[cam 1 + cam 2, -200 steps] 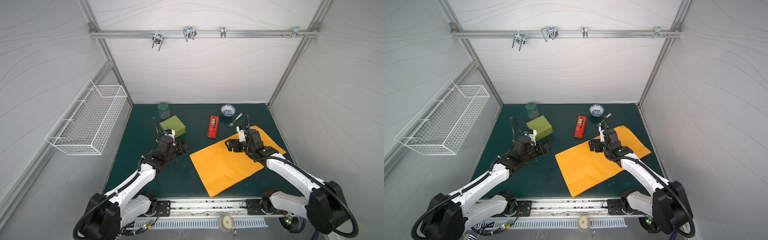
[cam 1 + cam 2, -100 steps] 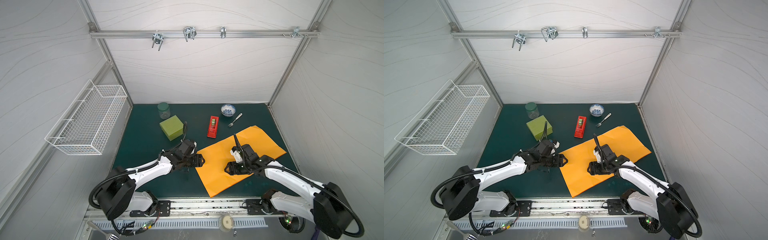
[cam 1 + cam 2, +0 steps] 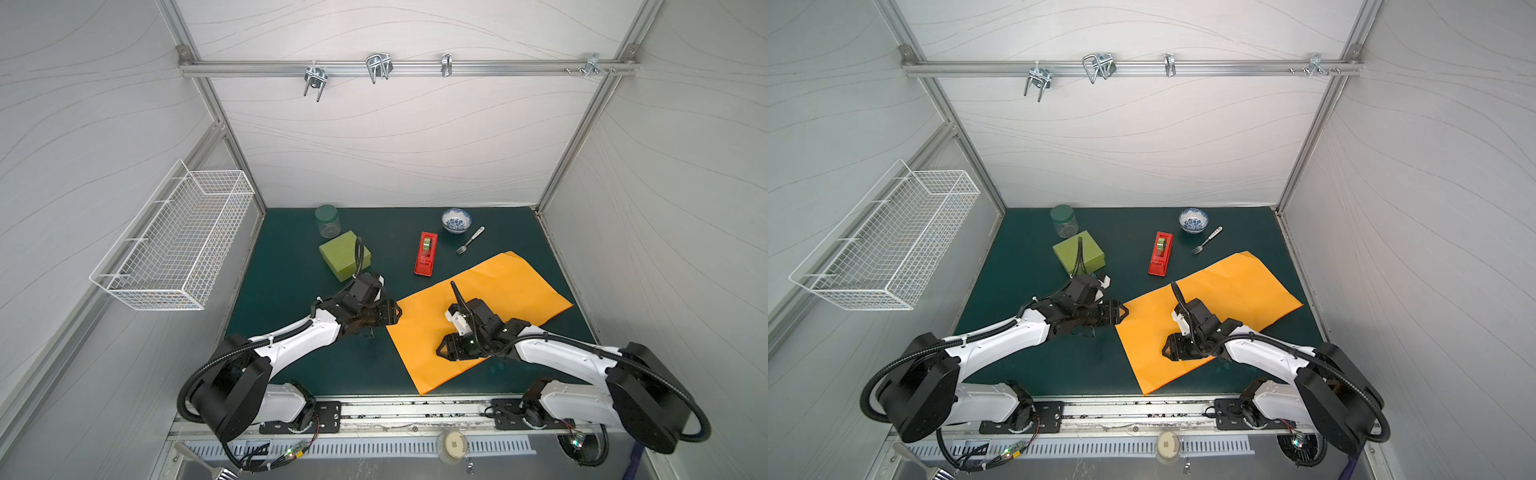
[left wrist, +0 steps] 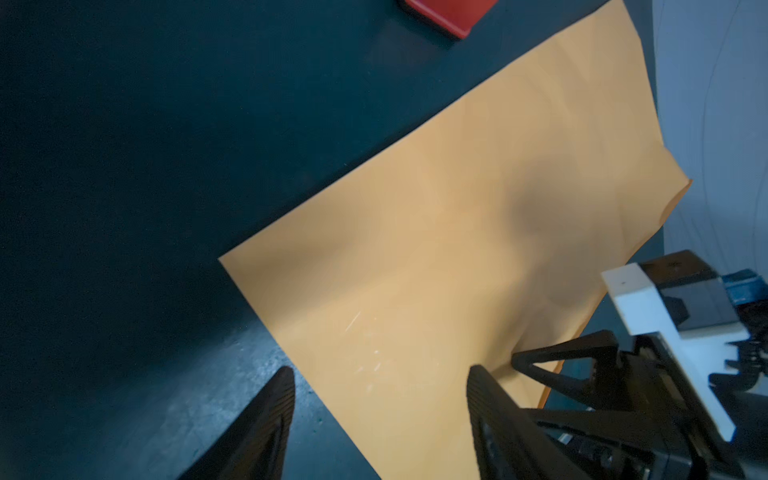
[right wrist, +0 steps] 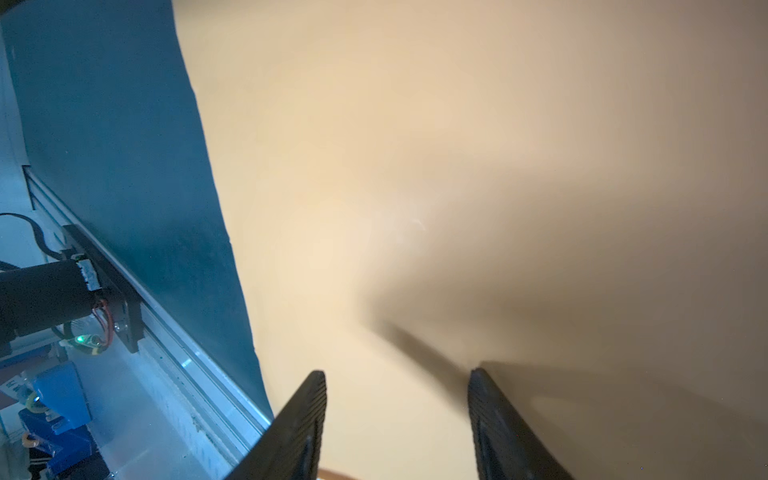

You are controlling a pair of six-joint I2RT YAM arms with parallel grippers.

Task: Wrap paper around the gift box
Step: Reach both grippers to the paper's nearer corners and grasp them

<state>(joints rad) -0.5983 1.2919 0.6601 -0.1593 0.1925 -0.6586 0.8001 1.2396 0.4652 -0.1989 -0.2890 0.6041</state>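
Paper (image 3: 524,287), long axis near-left to far-right

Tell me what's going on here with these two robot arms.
Two arms are setting up to wrap a gift. The left end effector is open at the left corner of the orange paper, its fingers straddling the sheet's edge. The right end effector is open, low over the sheet. Neither grips anything. The paper lies flat on the table, and the green gift box sits apart at the back left, not yet on the paper.
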